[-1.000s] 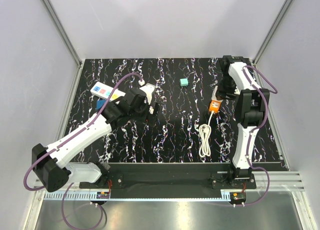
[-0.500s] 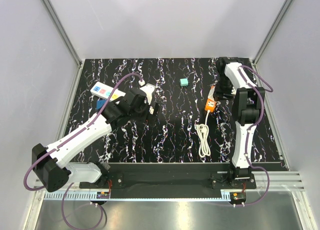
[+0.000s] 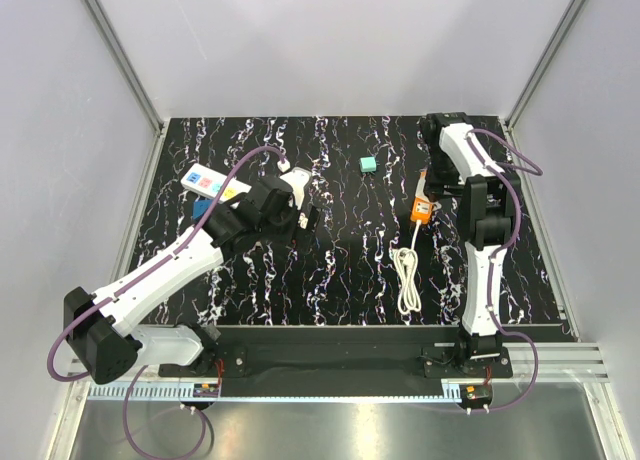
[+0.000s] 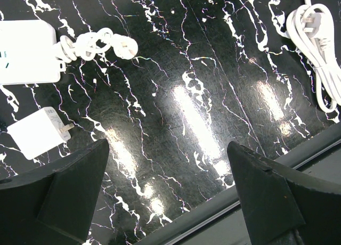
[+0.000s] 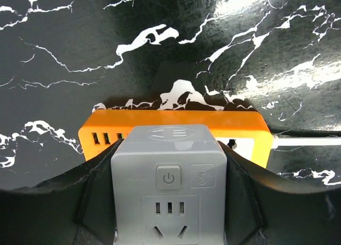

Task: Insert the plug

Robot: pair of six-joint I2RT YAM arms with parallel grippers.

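Note:
The plug (image 5: 169, 181), a white cube with a power button and socket holes, is clamped between my right gripper's (image 5: 169, 207) fingers. It sits against the top of the orange power strip (image 5: 234, 129). In the top view the right gripper (image 3: 430, 183) stands over the far end of the orange strip (image 3: 424, 209) and partly hides the plug. My left gripper (image 4: 166, 149) is open and empty above the bare table; in the top view it (image 3: 305, 218) is left of centre.
A white strip with coloured buttons (image 3: 213, 183) lies at the left, its coiled cord (image 4: 98, 45) and a small white charger (image 4: 37, 132) beside it. A teal cube (image 3: 368, 164) sits at the back centre. The orange strip's white cable coil (image 3: 409, 280) lies towards the front.
My right wrist has swung back and left, and the orange strip has shifted slightly left and turned with it. The left arm has not moved.

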